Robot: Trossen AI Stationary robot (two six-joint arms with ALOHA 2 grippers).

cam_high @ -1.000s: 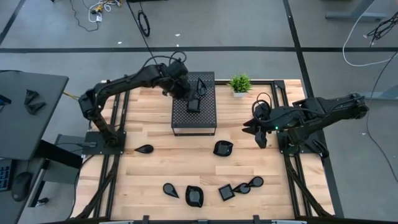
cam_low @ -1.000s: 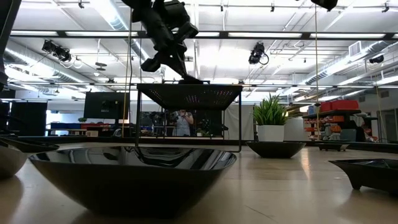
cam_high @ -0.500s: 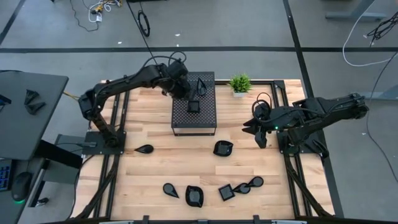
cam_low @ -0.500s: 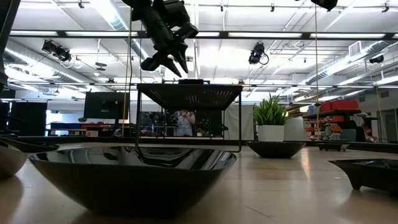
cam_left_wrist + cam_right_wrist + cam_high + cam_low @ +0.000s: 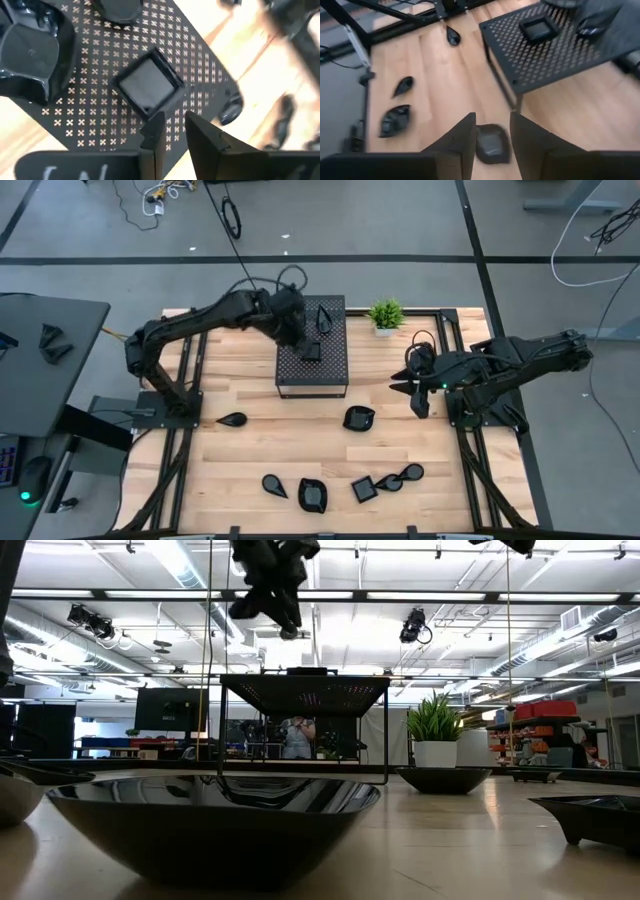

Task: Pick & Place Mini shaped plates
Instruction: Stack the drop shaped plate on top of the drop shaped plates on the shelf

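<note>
Along table's near edge: five mini shaped plates loose on wood, two more mid-table; judged light, rigid, glossy-slick, best pinched across raised rim. Open boards between. Right gripper near right edge, parted, empty. On perforated box at far edge: square plate lying free; left gripper above, narrowly parted, empty

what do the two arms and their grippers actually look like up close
Both arms are dark, near-black jointed links with thin black cables looping along them. The left gripper ends in two flat, angular black fingers with squared tips; white lettering shows on the body below them. The right gripper has the same broad, dark wedge-shaped fingers.
</note>
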